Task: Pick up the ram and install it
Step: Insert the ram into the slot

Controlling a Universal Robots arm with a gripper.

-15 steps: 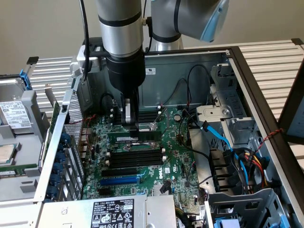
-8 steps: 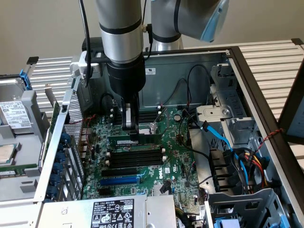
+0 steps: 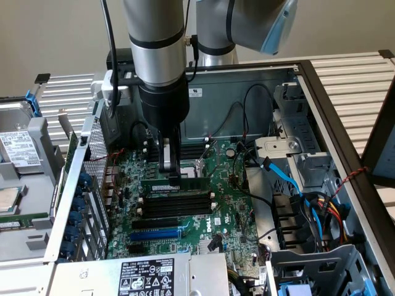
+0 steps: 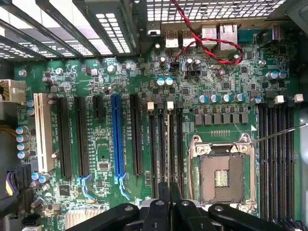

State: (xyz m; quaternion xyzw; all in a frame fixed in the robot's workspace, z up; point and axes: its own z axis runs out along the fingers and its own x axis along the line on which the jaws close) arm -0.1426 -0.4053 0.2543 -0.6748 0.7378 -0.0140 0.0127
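Ram (image 3: 191, 183) part-hidden behind gripper (image 3: 170, 172), jaws narrow, clamped on its top edge, stick upright at the black memory slots (image 3: 176, 206) near the motherboard's (image 3: 231, 213) middle, seating unclear, open computer case (image 3: 321, 105), slatted table (image 3: 352, 68), beige wall (image 3: 55, 37)

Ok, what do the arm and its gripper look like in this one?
The arm is a silver-grey metal tube with a black band, a pale blue joint cap and a black cable running alongside. Below sits a black cylindrical wrist section, then the gripper with black jointed linkages and narrow silver-and-black fingers.
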